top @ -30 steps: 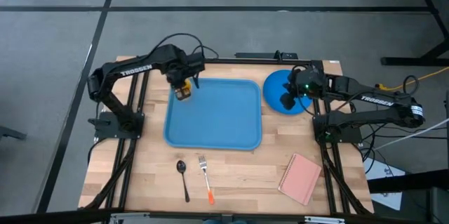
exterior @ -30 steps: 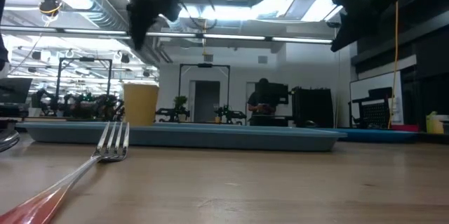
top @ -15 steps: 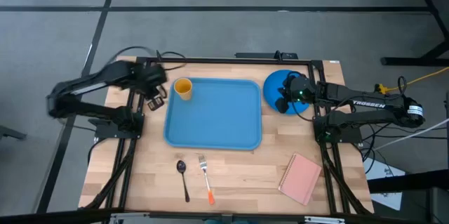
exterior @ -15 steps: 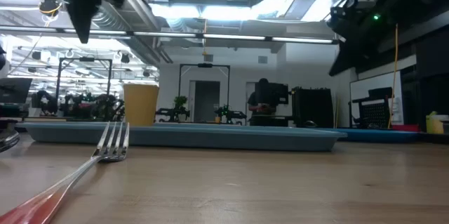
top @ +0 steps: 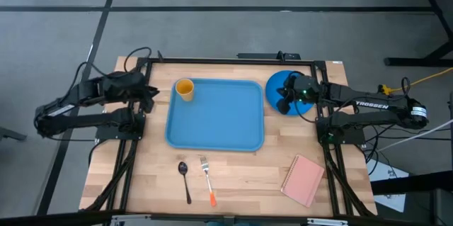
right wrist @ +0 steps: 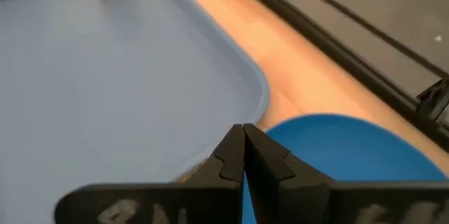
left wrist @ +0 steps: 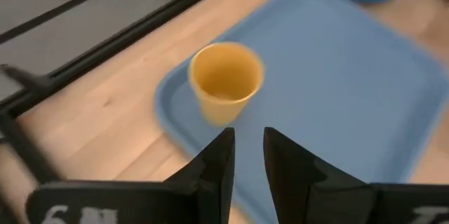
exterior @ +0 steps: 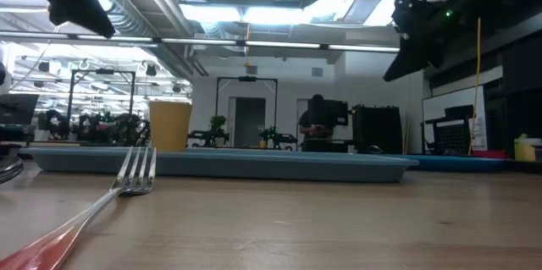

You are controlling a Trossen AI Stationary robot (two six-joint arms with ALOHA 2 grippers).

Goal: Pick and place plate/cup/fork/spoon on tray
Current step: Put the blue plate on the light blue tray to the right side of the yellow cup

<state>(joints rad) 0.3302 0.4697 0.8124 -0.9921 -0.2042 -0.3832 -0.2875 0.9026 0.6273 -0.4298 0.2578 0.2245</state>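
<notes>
High view, right tool (top: 285, 101) over plate (top: 277, 84)

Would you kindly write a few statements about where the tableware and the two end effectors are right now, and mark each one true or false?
1. The cup stands upright in a corner of the tray. True.
2. The plate lies on the tray. False: it rests on the table beside the tray.
3. The fork and the spoon lie on the table, off the tray. True.
4. The left end effector holds the cup. False: it is beside the tray, apart from the cup and holding nothing.
5. The right end effector is over the plate with its fingers shut. True.
6. The pink book lies on the tray. False: it lies on the table.
</notes>
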